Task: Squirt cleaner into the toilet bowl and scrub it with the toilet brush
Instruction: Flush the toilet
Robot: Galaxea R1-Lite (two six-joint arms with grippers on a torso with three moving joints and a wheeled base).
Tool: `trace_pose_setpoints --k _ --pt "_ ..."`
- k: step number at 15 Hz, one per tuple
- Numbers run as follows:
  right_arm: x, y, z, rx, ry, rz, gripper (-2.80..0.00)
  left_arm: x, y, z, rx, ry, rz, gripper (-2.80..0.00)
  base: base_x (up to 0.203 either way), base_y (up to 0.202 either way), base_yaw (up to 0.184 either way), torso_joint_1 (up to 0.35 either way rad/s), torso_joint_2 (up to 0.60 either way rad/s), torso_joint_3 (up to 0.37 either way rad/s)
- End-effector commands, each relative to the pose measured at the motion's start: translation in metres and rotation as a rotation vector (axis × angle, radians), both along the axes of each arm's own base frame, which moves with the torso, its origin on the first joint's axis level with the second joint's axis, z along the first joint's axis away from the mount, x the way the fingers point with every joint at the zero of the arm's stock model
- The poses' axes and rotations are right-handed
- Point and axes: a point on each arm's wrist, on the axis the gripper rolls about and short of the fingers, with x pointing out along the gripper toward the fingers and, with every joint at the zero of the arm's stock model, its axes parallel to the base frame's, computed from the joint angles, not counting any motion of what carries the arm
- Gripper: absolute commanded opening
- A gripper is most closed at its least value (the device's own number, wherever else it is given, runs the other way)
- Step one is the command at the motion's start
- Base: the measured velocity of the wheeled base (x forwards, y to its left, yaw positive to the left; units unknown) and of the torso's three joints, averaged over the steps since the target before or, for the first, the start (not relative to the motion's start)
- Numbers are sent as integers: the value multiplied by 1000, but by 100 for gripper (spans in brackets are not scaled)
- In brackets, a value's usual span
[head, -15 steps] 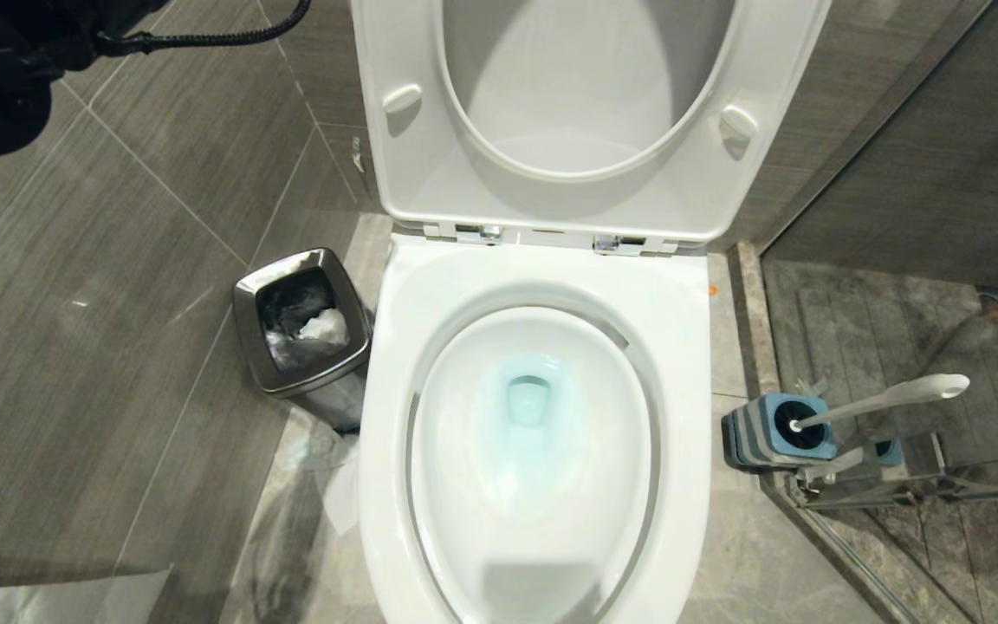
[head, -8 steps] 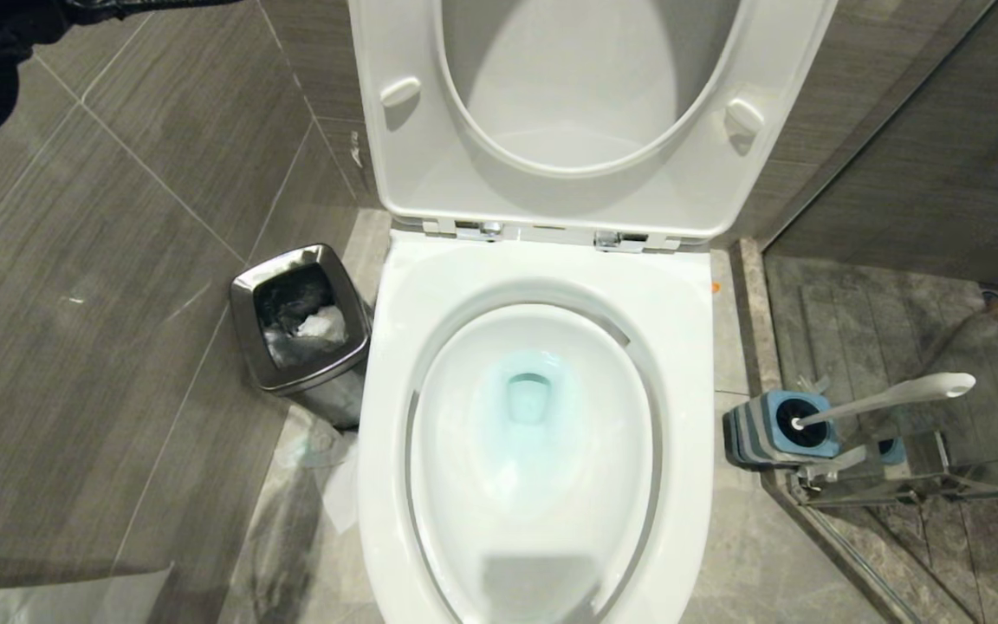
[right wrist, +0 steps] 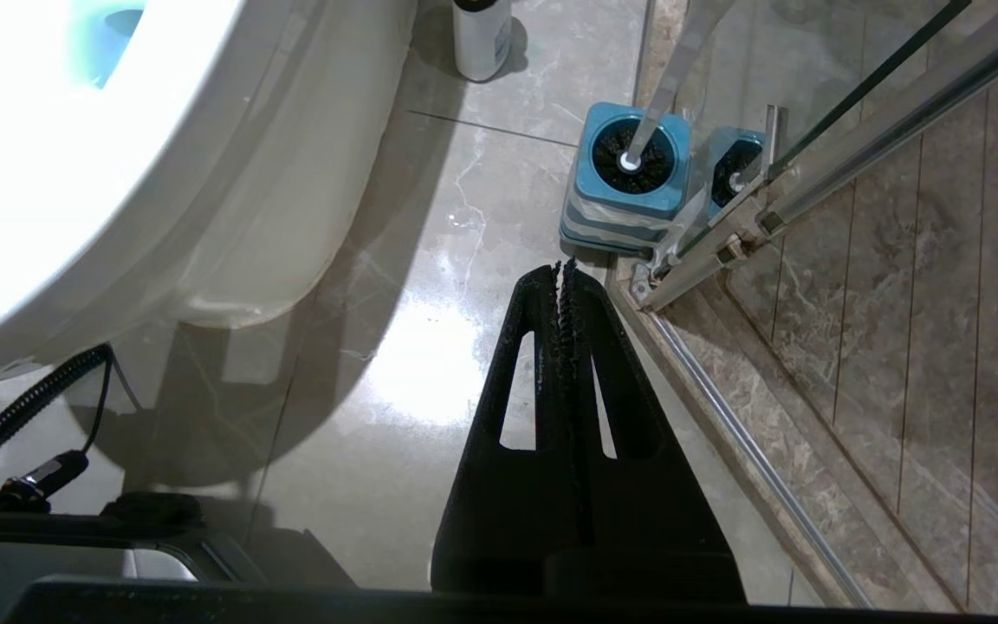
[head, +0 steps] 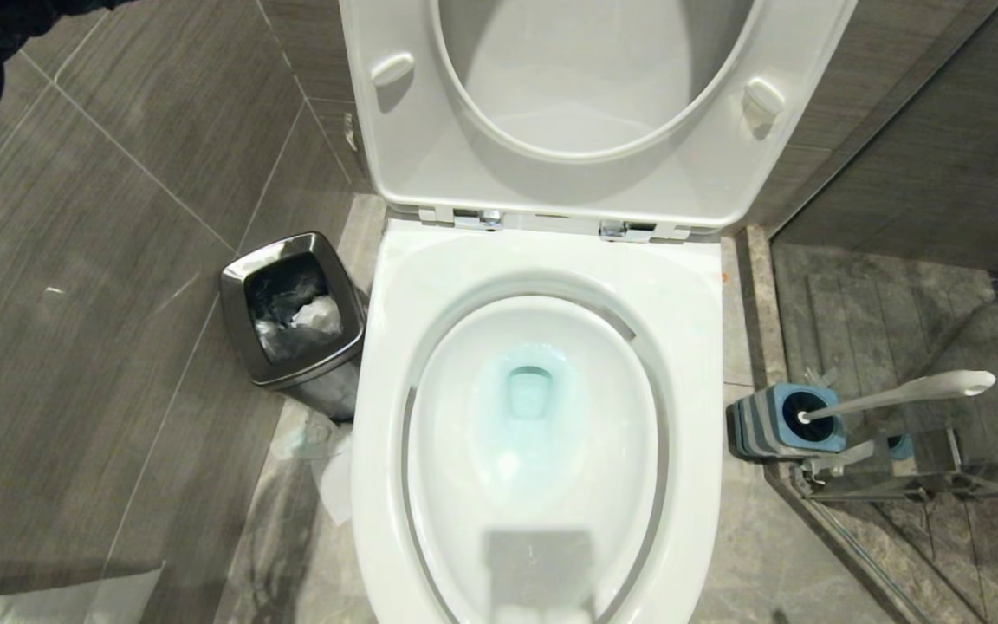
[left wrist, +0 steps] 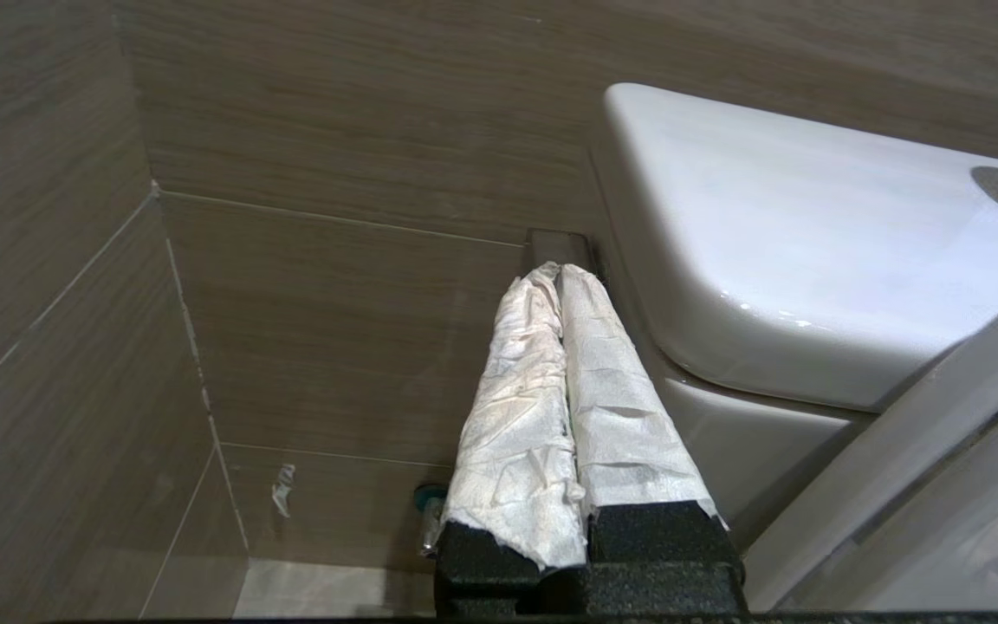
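Left gripper: I see both fingers, wrapped in white paper, pressed together on nothing; they point at the wall tiles beside the white cistern.
Right gripper: my black fingers are clenched and empty, hanging over the floor just short of the blue-and-grey holder.
Toilet brush: standing in its holder to the right of the bowl, handle leaning towards the glass screen.
Toilet bowl: seat and lid raised; cleaner pools teal in the basin.
Hard to make out: the waste bin contents; a white bottle is cut off in my right wrist view.
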Motion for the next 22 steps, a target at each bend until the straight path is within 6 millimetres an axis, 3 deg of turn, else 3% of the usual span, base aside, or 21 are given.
trace_pose_setpoints --k 1,10,19,22 --pt "0 0 0 0 3 1 -280 -5 -2 0 0 1 -11 -280 0 0 0 0 0 0" --pt "0 0 0 0 3 1 -280 9 -20 -20 -3 -16 -52 -280 0 0 0 0 0 0" --pt "0 0 0 0 3 1 -280 5 -18 -16 3 -35 -34 -280 0 0 0 2 3 -83" --pt "0 0 0 0 3 1 -280 -5 -13 -8 -6 -56 -27 -280 0 0 0 3 4 -107"
